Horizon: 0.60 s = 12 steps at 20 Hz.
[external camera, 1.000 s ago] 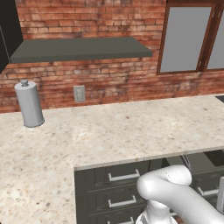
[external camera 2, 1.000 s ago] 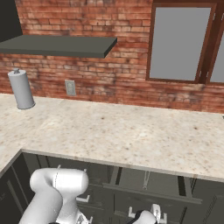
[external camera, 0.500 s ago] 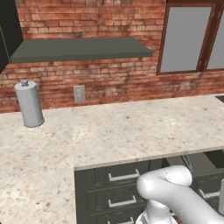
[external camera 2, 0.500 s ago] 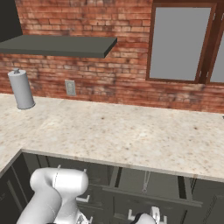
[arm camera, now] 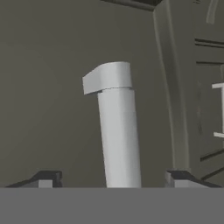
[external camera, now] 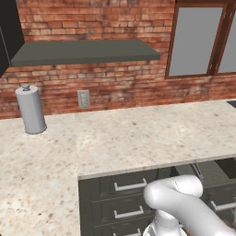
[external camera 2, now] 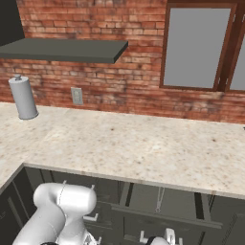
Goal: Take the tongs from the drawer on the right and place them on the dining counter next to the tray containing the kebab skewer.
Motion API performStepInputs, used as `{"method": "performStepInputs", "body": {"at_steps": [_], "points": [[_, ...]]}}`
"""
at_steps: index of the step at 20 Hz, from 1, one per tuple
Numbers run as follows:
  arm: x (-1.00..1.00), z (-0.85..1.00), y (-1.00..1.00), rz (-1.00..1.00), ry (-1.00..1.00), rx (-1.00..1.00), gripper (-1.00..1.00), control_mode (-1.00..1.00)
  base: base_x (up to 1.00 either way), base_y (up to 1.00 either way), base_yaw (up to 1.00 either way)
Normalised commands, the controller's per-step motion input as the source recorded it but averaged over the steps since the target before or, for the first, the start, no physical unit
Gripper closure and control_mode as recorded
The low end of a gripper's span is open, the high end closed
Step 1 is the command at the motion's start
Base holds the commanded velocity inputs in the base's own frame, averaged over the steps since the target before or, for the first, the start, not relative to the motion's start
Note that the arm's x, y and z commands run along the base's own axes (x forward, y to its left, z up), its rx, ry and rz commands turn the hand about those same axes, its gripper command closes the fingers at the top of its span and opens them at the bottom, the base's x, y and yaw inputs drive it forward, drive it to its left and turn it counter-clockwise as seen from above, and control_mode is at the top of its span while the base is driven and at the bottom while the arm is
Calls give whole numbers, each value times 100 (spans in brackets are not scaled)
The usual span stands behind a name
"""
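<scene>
Under the beige worktop the drawer (external camera 2: pixel 143 210) stands pulled out, and the slim grey tongs (external camera 2: pixel 159 200) lie inside it. In the hand view the drawer's silver bar handle (arm camera: pixel 118 131) runs up from between my fingertips against the dark front. My gripper (arm camera: pixel 113 179) is open, one fingertip (arm camera: pixel 46 178) on each side of the bar with a gap to it. From the right base view the gripper (external camera 2: pixel 162 237) sits low at the drawer's front. The dining counter, the tray and the kebab skewer are out of view.
A grey cylinder canister (external camera: pixel 31 109) stands at the worktop's back left by the brick wall. A dark shelf (external camera: pixel 87 51) hangs above the worktop (external camera: pixel 124 138). Closed dark drawers (external camera: pixel 129 186) sit left of the open one. My white arm (external camera: pixel 179 207) hangs in front of them.
</scene>
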Motion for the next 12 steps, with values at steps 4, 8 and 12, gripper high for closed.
{"method": "performStepInputs", "body": {"at_steps": [4,8,12], "points": [[-38,51,0,0,1,-3,-100,-100,0,0,0],[-38,45,0,0,0,-8,-100,-100,0,0,0],[-23,69,0,0,4,-5,-100,-100,0,0,0]]}}
